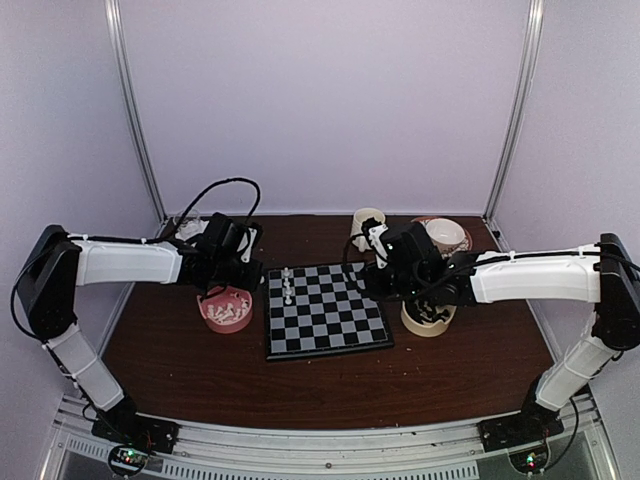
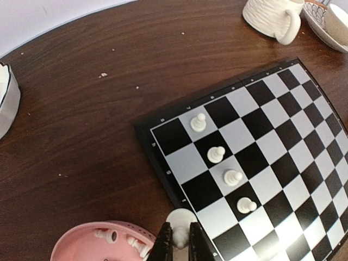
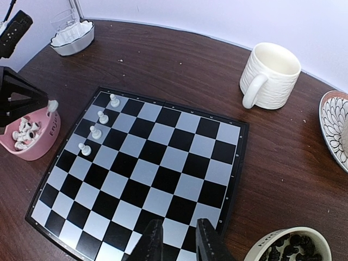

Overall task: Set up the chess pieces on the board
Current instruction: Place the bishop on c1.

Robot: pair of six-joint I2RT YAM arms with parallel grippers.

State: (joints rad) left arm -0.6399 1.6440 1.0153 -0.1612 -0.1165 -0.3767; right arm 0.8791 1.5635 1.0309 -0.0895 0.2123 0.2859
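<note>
Chess pieces, white ones in a short line, stood on the upper left squares of the board at the middle of the top view. The left gripper hung above a pink bowl just left of the board, and the right gripper hung over the board's right edge beside a cream bowl; neither gripper's finger gap could be made out from there. In the left wrist view the left gripper at the bottom edge had its fingers pressed together on a single white piece, right at the board's near rim. Four white pawns ran diagonally across the squares, and the pink bowl lay at lower left with more white pieces in it. In the right wrist view the right gripper showed at the bottom with its fingers apart and nothing between them, above the board's lower squares. Black pieces filled the cream bowl at lower right, and a ribbed mug stood at upper right.
</note>
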